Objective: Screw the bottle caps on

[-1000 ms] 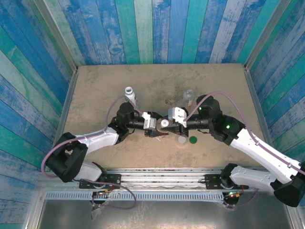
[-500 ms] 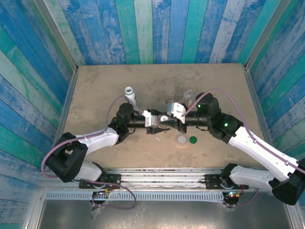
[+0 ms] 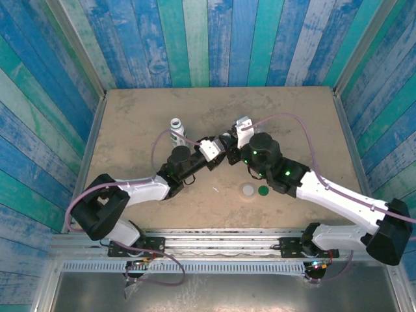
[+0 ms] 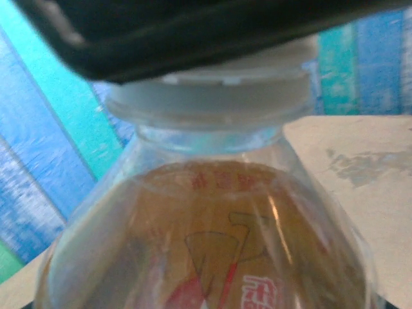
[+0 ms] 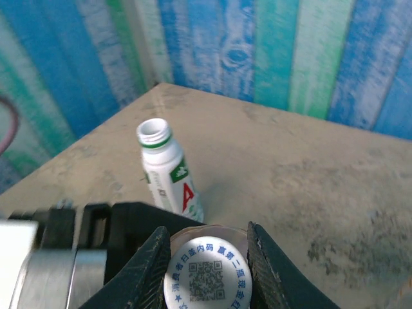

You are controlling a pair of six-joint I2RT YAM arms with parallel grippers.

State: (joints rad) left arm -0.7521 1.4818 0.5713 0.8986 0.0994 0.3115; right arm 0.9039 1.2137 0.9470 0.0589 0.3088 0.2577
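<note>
Left gripper [image 3: 220,146] clamps amber bottle [image 4: 206,257], right gripper [image 5: 207,257] pinched on white cap [image 5: 207,278] atop it — likely first of three — white bottle [image 5: 168,174] just beside it open, green cap [image 3: 263,191] and translucent cap [image 3: 247,190] loose nearby.

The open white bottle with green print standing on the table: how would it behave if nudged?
The white bottle looks tall and narrow, so a push near the top would probably tip it. Its neck is uncapped, so any contents might spill. Being round, it would likely roll once down.
</note>
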